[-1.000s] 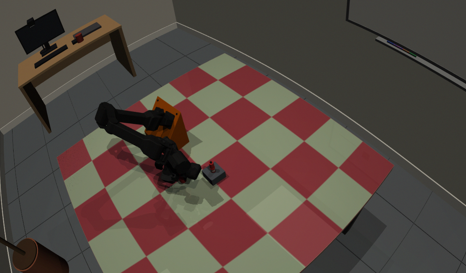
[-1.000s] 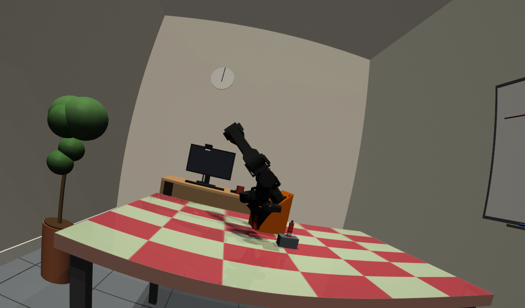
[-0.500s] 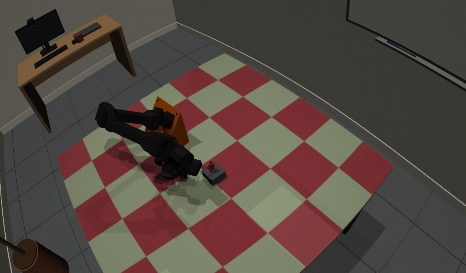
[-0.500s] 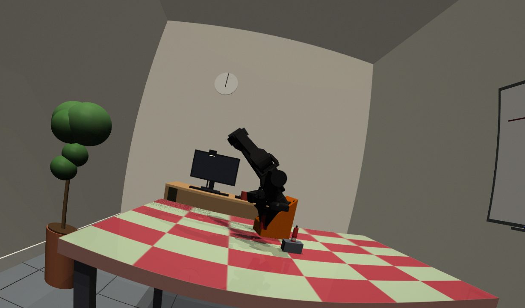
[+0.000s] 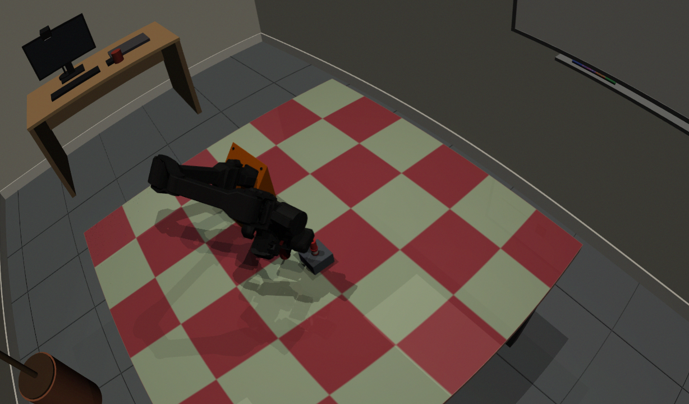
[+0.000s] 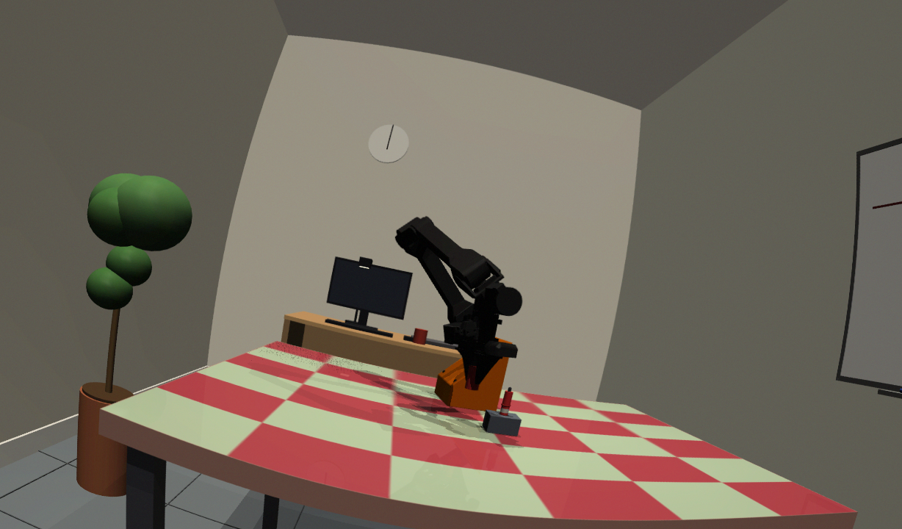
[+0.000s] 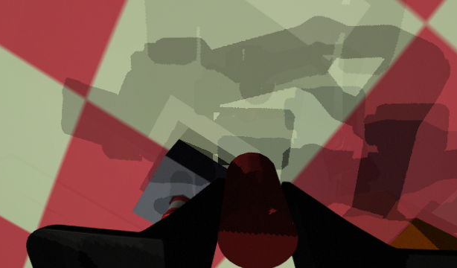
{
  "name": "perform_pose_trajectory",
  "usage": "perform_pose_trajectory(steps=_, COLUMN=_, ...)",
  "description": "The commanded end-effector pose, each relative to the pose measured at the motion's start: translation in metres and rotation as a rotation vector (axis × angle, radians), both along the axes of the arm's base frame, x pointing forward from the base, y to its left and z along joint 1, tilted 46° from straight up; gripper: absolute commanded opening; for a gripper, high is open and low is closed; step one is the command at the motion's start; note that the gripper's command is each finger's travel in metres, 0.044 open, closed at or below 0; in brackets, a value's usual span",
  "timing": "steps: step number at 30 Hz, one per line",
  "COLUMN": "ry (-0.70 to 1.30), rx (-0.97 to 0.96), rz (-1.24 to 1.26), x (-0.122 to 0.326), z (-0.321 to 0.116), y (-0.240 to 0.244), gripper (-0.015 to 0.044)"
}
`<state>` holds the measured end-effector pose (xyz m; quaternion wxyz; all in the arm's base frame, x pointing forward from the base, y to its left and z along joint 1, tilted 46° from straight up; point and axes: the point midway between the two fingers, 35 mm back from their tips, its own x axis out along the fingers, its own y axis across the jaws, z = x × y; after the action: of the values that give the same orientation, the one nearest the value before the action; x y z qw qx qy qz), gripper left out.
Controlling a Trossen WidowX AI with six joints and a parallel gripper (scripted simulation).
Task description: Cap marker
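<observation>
You've got the gripper point(image 7: 252, 208) clamped on the dark red cap point(image 7: 256, 208), lifted off the table point(image 6: 322, 453); marker point(image 6: 507, 401) stands upright in holder block point(image 6: 501, 422), just beside & below

We see a table point(image 6: 178, 421) with a glossy top checked in red and pale green squares, standing on dark legs over a grey tiled floor point(image 5: 612, 351). Directly on the top rests an orange base point(image 6: 483, 388), set toward the far side, and just beside it a small grey block point(image 6: 501, 423) sits on a red square; in the top view the block point(image 5: 317, 260) lies near the middle of the table point(image 5: 437, 281). Dark, overlapping shadows fall across the squares to the left of the block. In the wrist view a corner of the block point(image 7: 165, 186) shows against a red square.
</observation>
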<state>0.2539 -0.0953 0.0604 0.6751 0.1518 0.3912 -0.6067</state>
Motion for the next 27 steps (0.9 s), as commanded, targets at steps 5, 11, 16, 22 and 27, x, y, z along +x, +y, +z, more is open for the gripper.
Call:
perform_pose_trajectory(steps=5, ry=0.0, rx=0.005, rz=-0.005, x=0.014, z=-0.008, y=0.023, gripper=0.0)
perform_pose_trajectory(steps=11, ry=0.006, rx=0.004, rz=0.002, x=0.022, z=-0.014, y=0.041, gripper=0.0)
perform_pose_trajectory(steps=16, ry=0.009, rx=0.001, rz=0.005, x=0.028, z=-0.02, y=0.055, gripper=0.0)
perform_pose_trajectory(steps=22, ry=0.004, rx=-0.008, rz=-0.003, x=0.033, z=-0.025, y=0.072, gripper=0.0)
perform_pose_trajectory(steps=27, ry=0.0, rx=-0.015, rz=-0.009, x=0.035, z=-0.029, y=0.081, gripper=0.0)
